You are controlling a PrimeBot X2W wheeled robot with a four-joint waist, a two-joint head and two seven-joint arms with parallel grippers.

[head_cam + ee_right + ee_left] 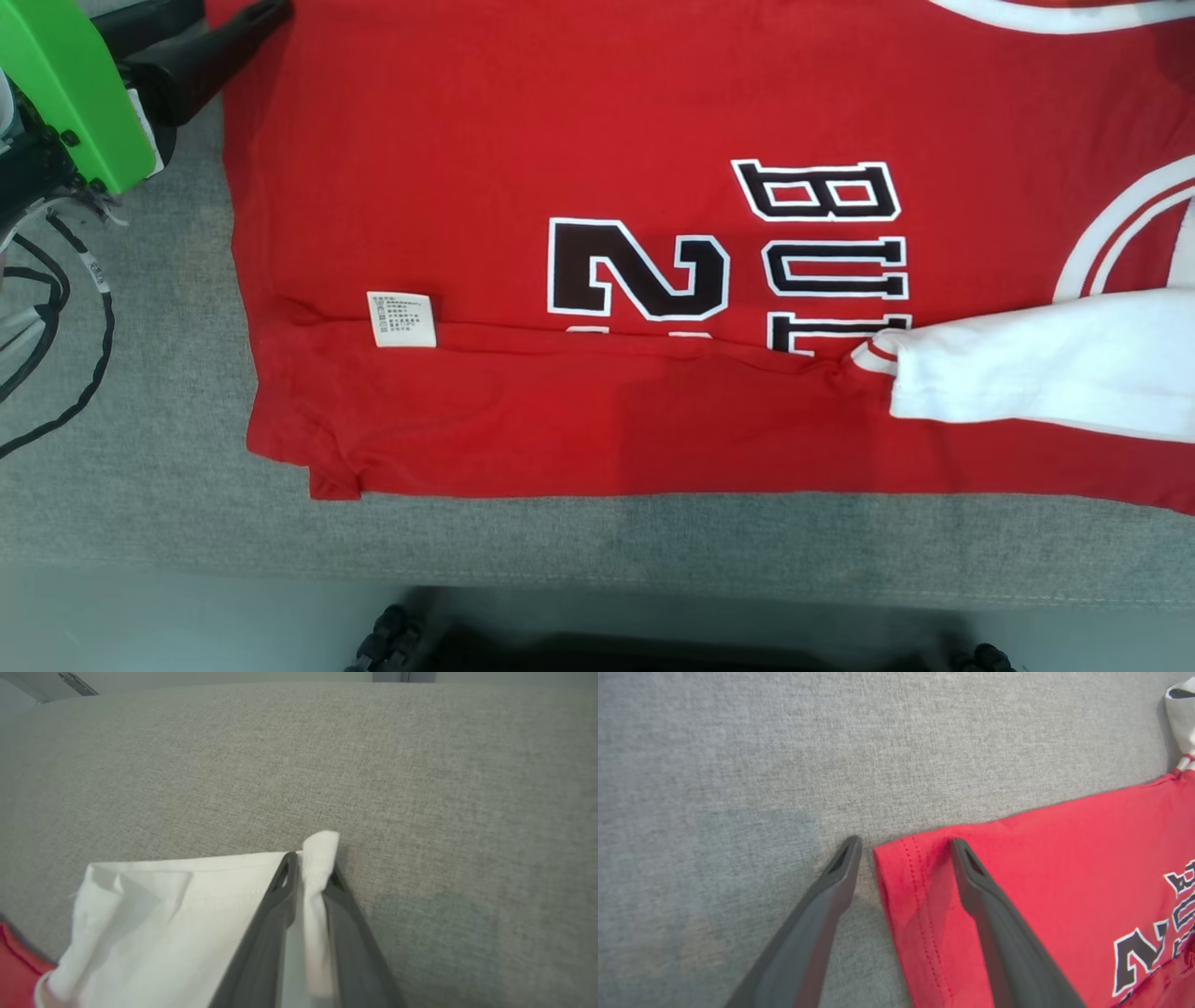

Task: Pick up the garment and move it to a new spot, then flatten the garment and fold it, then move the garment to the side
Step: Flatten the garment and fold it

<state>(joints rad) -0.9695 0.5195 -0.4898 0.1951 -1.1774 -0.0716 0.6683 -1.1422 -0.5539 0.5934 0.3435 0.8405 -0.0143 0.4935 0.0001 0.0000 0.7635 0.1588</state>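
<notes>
So, the red garment (523, 140) is lying spread out pretty flat on the grey counter (597, 532), so I'm guessing the pick-up, relocation and flattening are done. Folding is looking like it's underway: the near long edge is sitting folded over the body, with the care label (401, 319) showing and the fold covering the bottom of the printed number.

The left end effector (906, 845) is hanging wide open, one finger over the hem corner (901, 872) and one over bare counter, not gripping anything yet. The right end effector (312, 864) is around the edge of the white sleeve (187, 896), jaws nearly shut and still closing on the fabric.

I'm thinking the far-side fold is coming up. The remaining folds and the final move to the side are looking undone.
</notes>
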